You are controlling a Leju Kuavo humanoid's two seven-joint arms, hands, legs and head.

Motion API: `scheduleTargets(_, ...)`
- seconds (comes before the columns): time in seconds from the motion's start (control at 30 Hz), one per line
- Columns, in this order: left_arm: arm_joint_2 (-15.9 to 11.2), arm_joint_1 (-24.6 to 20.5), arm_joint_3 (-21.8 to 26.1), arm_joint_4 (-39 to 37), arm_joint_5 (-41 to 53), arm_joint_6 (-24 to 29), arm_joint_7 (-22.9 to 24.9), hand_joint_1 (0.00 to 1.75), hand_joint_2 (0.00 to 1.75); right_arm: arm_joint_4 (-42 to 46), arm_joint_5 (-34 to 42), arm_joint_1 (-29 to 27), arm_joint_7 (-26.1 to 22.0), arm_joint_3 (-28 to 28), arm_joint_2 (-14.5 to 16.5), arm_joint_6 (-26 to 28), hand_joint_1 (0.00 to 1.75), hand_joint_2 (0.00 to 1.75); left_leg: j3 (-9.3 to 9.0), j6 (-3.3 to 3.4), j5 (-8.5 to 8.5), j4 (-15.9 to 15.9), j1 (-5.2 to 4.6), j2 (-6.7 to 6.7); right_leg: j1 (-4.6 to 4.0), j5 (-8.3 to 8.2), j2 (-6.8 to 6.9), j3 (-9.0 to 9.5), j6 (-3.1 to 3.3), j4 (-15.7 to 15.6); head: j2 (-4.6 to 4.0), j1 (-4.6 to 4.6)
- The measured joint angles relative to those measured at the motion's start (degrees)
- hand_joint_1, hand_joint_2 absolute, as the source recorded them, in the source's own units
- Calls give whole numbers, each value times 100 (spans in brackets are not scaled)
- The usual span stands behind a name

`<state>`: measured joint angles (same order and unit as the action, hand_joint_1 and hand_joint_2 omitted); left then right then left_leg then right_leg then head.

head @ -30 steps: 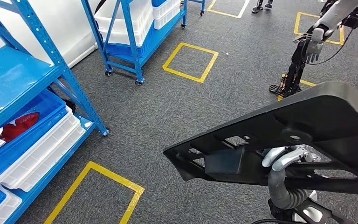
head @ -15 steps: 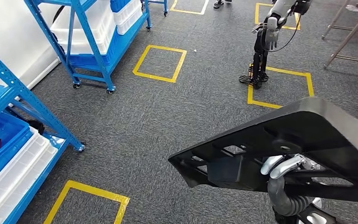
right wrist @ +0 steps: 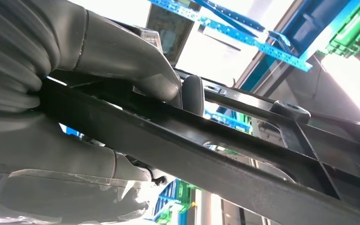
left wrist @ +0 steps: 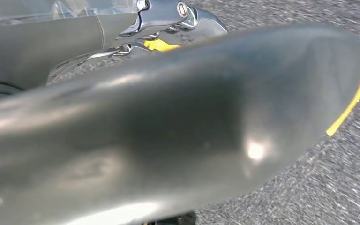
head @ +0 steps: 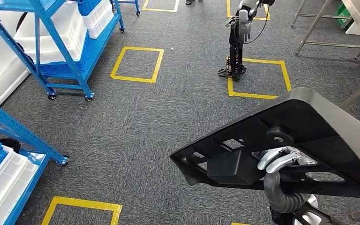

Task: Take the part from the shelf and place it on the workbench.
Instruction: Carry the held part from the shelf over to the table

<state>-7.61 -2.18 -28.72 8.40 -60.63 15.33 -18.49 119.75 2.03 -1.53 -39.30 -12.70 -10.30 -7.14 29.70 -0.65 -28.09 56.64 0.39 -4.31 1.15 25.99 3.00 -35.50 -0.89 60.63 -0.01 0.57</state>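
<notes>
The large black plastic part fills the lower right of the head view, ribbed side towards me, tilted with its pointed end at the lower left. My right hand grips one of its ribs from below, close to a round boss. In the right wrist view the thumb and fingers wrap a black bar of the part. In the left wrist view my own smooth grey sleeve lies close to the camera, with the silver fingers of my left hand open above the carpet.
Blue shelf racks with white and blue bins stand at the upper left and lower left. Yellow tape squares mark the grey carpet. Another robot stands at the top centre. Metal frame legs rise at the upper right.
The whole view has swung right: racks and floor squares slid left, and the other robot moved towards the centre. The part stays held the same way in my right hand.
</notes>
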Motion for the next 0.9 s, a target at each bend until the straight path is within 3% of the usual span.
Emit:
scheduleTargets(0.07, -27, -5, -4, -1, -1, 22, 11, 0, 0, -19, 10, -20, 0, -50, 12, 20, 175, 175, -25, -73, -43, 16, -18, -84, -49, 15, 28, 63, 77, -153, 1, -7)
scheduleTargets(0.13, -31, -19, -20, -1, 0, 34, 6, 0, 0, -23, 14, -60, 0, -71, 22, 64, 175, 175, -60, -141, -78, 10, 6, -142, -53, 9, -94, 62, 156, -174, 1, -10)
scheduleTargets(0.2, -43, -14, -41, -1, 1, 34, -3, 0, 0, -22, 19, -94, 0, -87, 36, 120, 175, 175, 21, -191, -260, 245, 36, 47, -44, -7, -210, 83, 232, -210, 1, -23)
scheduleTargets(0.27, -69, 11, -66, -3, 2, 24, -10, 0, 0, -26, 25, -119, 0, -115, 61, 176, 175, 175, 360, -201, -625, 962, 43, 316, -55, -11, -324, 94, 282, -221, 1, -39)
scheduleTargets(0.3, -84, 27, -84, -4, 3, 15, -14, 0, 0, -33, 25, -135, 0, -130, 79, 204, 175, 175, 578, -198, -783, 1387, 39, 370, -71, -10, -390, 94, 299, -219, 1, -42)
scheduleTargets(0.33, -100, 40, -103, -5, 4, 5, -19, 0, 0, -43, 26, -154, 0, -141, 96, 228, 175, 175, 746, -189, -853, 1689, 34, 389, -89, -8, -459, 97, 308, -216, 1, -42)
scheduleTargets(0.37, -113, 52, -121, -5, 9, -7, -25, 0, 0, -55, 31, -170, 0, -150, 116, 249, 175, 175, 829, -172, -807, 1794, 29, 396, -107, -7, -534, 101, 315, -212, 1, -41)
scheduleTargets(0.4, -124, 59, -134, -5, 14, -15, -27, 0, 0, -67, 40, -179, 0, -157, 135, 264, 175, 175, 797, -146, -651, 1651, 27, 411, -120, -7, -608, 109, 318, -208, 1, -40)
scheduleTargets(0.43, -140, 61, -142, -5, 19, -20, -29, 0, 0, -81, 58, -182, 0, -166, 155, 277, 175, 175, 664, -113, -418, 1303, 24, 459, -130, -5, -680, 121, 318, -205, 1, -40)
scheduleTargets(0.5, -176, 57, -155, -8, 24, -25, -22, 0, 0, -122, 95, -160, 0, -189, 195, 288, 175, 175, 339, -52, -48, 498, 24, 692, -140, -5, -813, 132, 305, -197, 0, -37)
scheduleTargets(0.57, -202, 47, -174, -11, 22, -24, 11, 0, 0, -186, 114, -113, 0, -213, 226, 272, 175, 175, 189, -22, 43, 125, 9, 840, -127, -21, -929, 112, 257, -197, 0, -37)
scheduleTargets(0.63, -208, 29, -202, -12, 14, -20, 59, 0, 0, -251, 117, -80, 0, -223, 241, 235, 175, 175, 157, 19, 68, 65, -1, 755, -110, -44, -1015, 87, 186, -207, 1, -38)
scheduleTargets(0.67, -205, 21, -219, -12, 8, -16, 79, 0, 0, -276, 120, -70, 0, -223, 243, 212, 175, 175, 139, 52, 95, 27, 3, 694, -112, -18, -945, 66, 157, -176, 1, -33)
scheduleTargets(0.73, -193, 30, -246, -12, -13, -8, 113, 0, 0, -317, 123, -37, 0, -222, 242, 143, 175, 175, 118, 112, 145, -46, 19, 556, -125, 217, -642, -108, 110, 177, 0, -26)
scheduleTargets(0.77, -182, 40, -254, -12, -27, -5, 123, 0, 0, -338, 124, -21, 0, -219, 242, 104, 175, 175, 116, 126, 149, -57, 9, 484, -119, 406, -484, -269, 87, 515, 0, -24)
scheduleTargets(0.83, -149, 57, -260, -12, -56, -12, 125, 0, 0, -381, 119, -1, 0, -213, 240, 32, 175, 175, 120, 136, 141, -55, 3, 338, -83, 697, -380, -607, 37, 1223, 0, -23)
scheduleTargets(0.87, -125, 58, -262, -12, -69, -24, 113, 0, 0, -402, 113, 3, 0, -208, 237, 14, 175, 175, 119, 133, 135, -53, 3, 265, -60, 703, -363, -671, 14, 1363, 1, -23)
scheduleTargets(0.9, -98, 55, -264, -12, -81, -44, 99, 0, 0, -417, 107, 7, 0, -202, 233, 5, 175, 175, 117, 125, 126, -48, 4, 199, -39, 616, -339, -632, -6, 1298, 1, -23)
